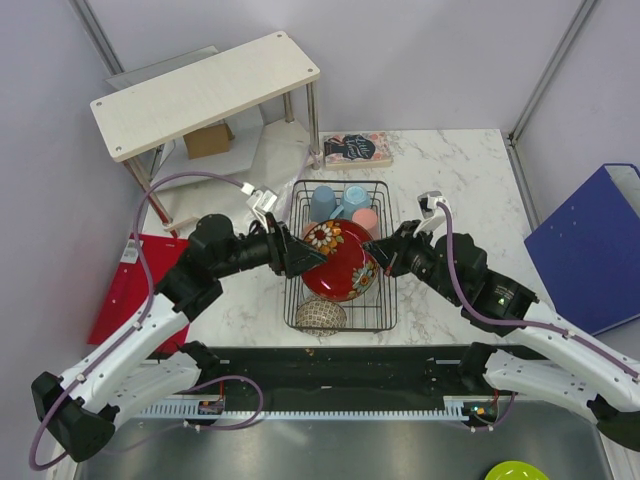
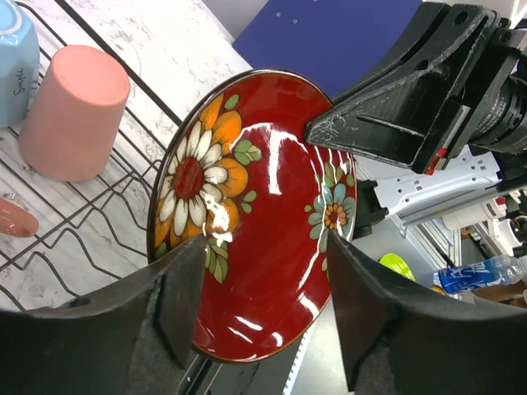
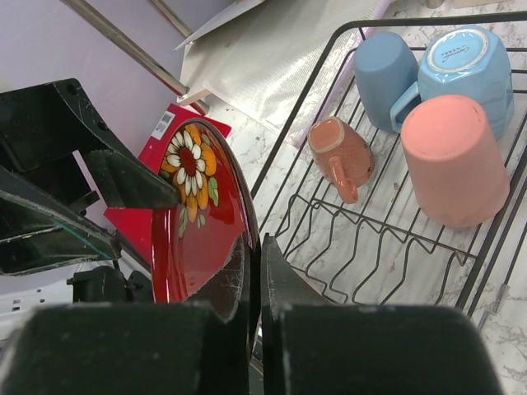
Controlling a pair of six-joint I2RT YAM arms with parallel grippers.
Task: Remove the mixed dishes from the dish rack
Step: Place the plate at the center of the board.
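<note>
The dark red plate (image 1: 340,262) with painted flowers is held face up over the black wire dish rack (image 1: 388,290). My right gripper (image 3: 255,263) is shut on the plate's rim (image 3: 198,214). My left gripper (image 2: 262,271) is open, its fingers on either side of the plate, apart from it. In the rack stand two light blue mugs (image 3: 385,78) (image 3: 465,70), the salmon-pink tumbler (image 3: 453,156) upside down and the salmon-pink mug (image 3: 342,152) on its side. The speckled bowl (image 1: 320,316) sits at the rack's near end.
A white wooden shelf (image 1: 205,95) stands at the back left. A book (image 1: 357,148) lies behind the rack. A blue folder (image 1: 590,250) lies at the right and a red sheet (image 1: 135,290) at the left.
</note>
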